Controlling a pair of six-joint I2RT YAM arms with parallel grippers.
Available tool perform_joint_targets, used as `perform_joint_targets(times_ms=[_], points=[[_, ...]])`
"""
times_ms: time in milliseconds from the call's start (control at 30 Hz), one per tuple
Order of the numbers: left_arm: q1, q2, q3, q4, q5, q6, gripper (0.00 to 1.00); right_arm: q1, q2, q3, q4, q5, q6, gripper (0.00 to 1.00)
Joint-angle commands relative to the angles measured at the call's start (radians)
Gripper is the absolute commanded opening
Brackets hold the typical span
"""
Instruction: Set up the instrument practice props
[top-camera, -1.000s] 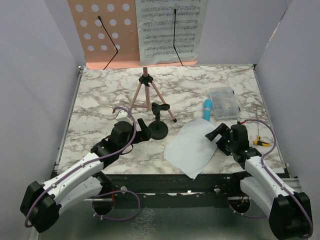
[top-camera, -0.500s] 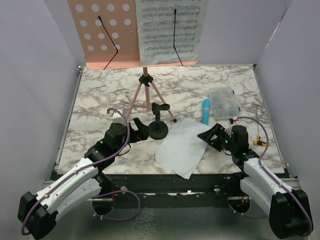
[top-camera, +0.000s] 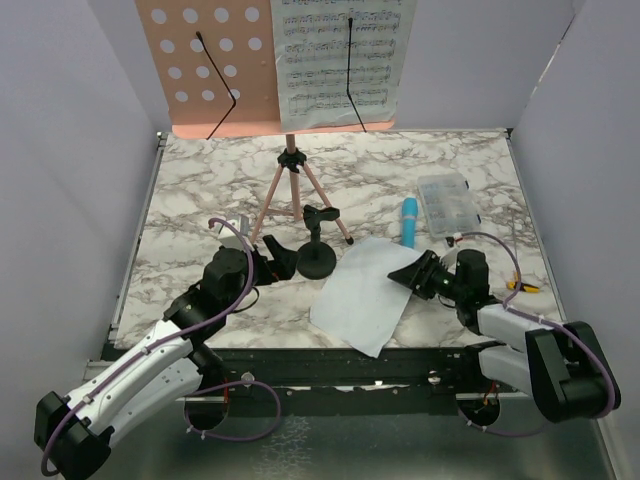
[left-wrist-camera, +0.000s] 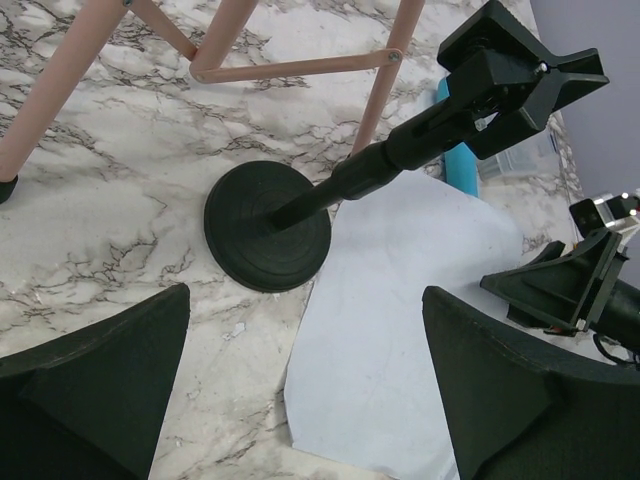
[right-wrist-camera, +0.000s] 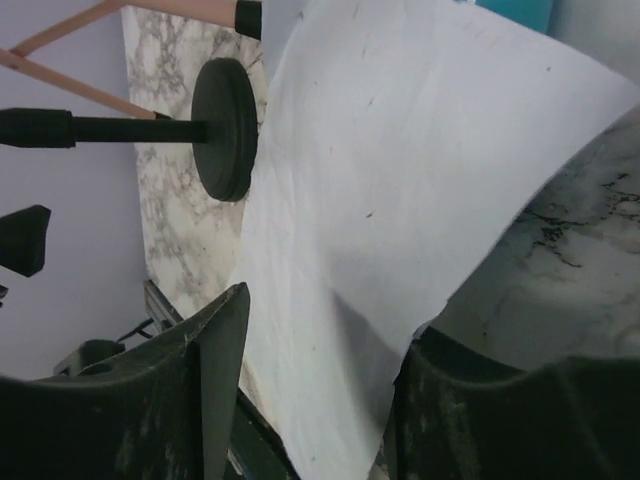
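The pink music stand (top-camera: 208, 62) stands on thin tripod legs (top-camera: 296, 196) at the back, with one sheet-music page (top-camera: 340, 58) resting on it. A second white page (top-camera: 362, 290) lies on the marble, its right side lifted. My right gripper (top-camera: 413, 272), turned sideways, is open, and that page's (right-wrist-camera: 400, 150) right edge runs between its fingers (right-wrist-camera: 215, 385). The black mic stand (top-camera: 318, 258) stands left of the page. My left gripper (top-camera: 272, 258) is open and high by the stand, holding nothing. The blue microphone (top-camera: 412, 220) lies behind the page.
A clear compartment box (top-camera: 447, 204) sits right of the microphone. A small yellow-and-black tool (top-camera: 523, 286) lies near the table's right edge. Grey walls close in the left, right and back. The metal front rail (top-camera: 330, 356) runs just below the page's near corner.
My right gripper rolled onto its side and slid left, its jaws narrowing round the page's right edge. The page shifted left and its right side rose. My left gripper rose a little.
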Motion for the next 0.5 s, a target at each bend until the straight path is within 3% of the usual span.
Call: perform_joint_targets(times_ms=[0, 200, 333, 467], points=[[-0.003, -0.017, 0.006, 0.000, 0.009, 0.003, 0.99, -0.003, 0.110, 0.031, 0.188, -0.105, 0.022, 0.47], [-0.004, -0.041, 0.008, -0.001, 0.016, -0.004, 0.99, -0.003, 0.145, 0.081, 0.162, -0.140, -0.007, 0.15], [-0.004, -0.061, 0.003, 0.000, 0.016, -0.008, 0.99, -0.003, 0.080, 0.118, 0.024, -0.108, -0.062, 0.02], [-0.004, -0.084, 0.004, -0.001, 0.012, -0.012, 0.99, -0.003, -0.023, 0.170, -0.173, -0.047, -0.155, 0.00]])
